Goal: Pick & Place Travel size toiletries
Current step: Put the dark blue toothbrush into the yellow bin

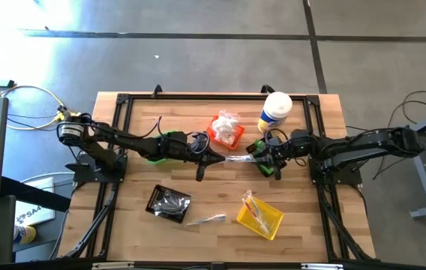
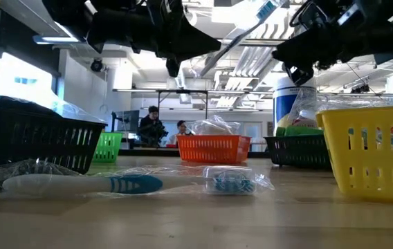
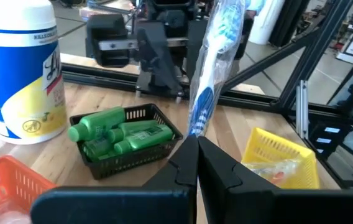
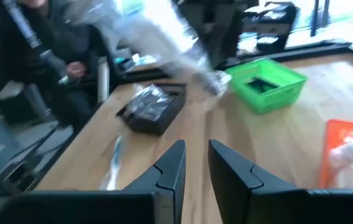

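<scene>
- High view: both arms meet over the middle of the table, a clear-wrapped toothbrush spanning the gap between them, its long axis running along the line from one gripper to the other.
- The left gripper has its jaws pinched tight on one end of that toothbrush; the left wrist view shows the blue handle rising straight out from between its fingers.
- The right gripper sits at the other end, jaws narrow; the right wrist view shows the wrapper just ahead of its fingers, and I cannot tell whether it is gripped.
- Judged a handover, so either arm is equally near.
- Around: a black bin of green bottles beside the white canister toward the far edge, an orange bin behind the grippers, a green bin under the left arm, a yellow bin and a black bin toward the near edge.
- A second wrapped toothbrush lies loose near the near edge, clear of the arms.
</scene>
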You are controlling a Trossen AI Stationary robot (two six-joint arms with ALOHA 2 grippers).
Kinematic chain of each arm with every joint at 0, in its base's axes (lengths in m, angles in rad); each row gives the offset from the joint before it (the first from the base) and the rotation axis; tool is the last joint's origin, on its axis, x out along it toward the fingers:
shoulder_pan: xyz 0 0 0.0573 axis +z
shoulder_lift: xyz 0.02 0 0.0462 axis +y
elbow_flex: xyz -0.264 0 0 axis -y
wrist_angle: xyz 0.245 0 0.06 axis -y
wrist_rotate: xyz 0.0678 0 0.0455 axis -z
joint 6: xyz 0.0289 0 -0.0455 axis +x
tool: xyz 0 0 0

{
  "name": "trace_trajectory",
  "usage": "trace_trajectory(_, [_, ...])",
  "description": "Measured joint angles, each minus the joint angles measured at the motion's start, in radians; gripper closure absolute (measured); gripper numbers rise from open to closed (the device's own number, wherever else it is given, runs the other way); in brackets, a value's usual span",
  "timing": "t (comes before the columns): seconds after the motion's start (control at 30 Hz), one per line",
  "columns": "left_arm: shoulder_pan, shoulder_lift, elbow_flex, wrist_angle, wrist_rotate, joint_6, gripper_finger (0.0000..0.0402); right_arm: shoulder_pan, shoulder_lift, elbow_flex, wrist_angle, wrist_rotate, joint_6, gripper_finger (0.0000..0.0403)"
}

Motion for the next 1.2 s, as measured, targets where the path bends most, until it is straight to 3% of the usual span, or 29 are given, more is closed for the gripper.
trace_trajectory(0.1, [0.0, 0.0, 0.0, 0.0, 0.001, 0.0, 0.0401, 0.0, 0.025, 0.0, 0.036, 0.057, 0.019, 0.034])
trace_trajectory(0.23, [0.0, 0.0, 0.0, 0.003, 0.001, 0.0, 0.0401, 0.005, 0.04, 0.0, 0.041, 0.051, -0.026, 0.0317])
trace_trajectory(0.53, [0.0, 0.0, 0.0, 0.003, 0.001, 0.0, 0.0401, 0.056, 0.081, 0.0, 0.175, 0.108, -0.091, 0.0189])
trace_trajectory(0.67, [0.0, 0.001, 0.0, 0.003, -0.002, 0.0, 0.0401, 0.067, 0.134, 0.0, 0.242, 0.163, -0.088, 0.0155])
trace_trajectory(1.0, [0.0, 0.001, 0.0, -0.001, -0.013, 0.0, 0.0401, 0.067, 0.305, 0.0, 0.515, 0.161, -0.053, 0.0144])
trace_trajectory(1.2, [0.0, 0.001, 0.0, -0.001, -0.017, 0.0, 0.0401, 0.073, 0.369, 0.001, 0.615, 0.09, -0.037, 0.0144])
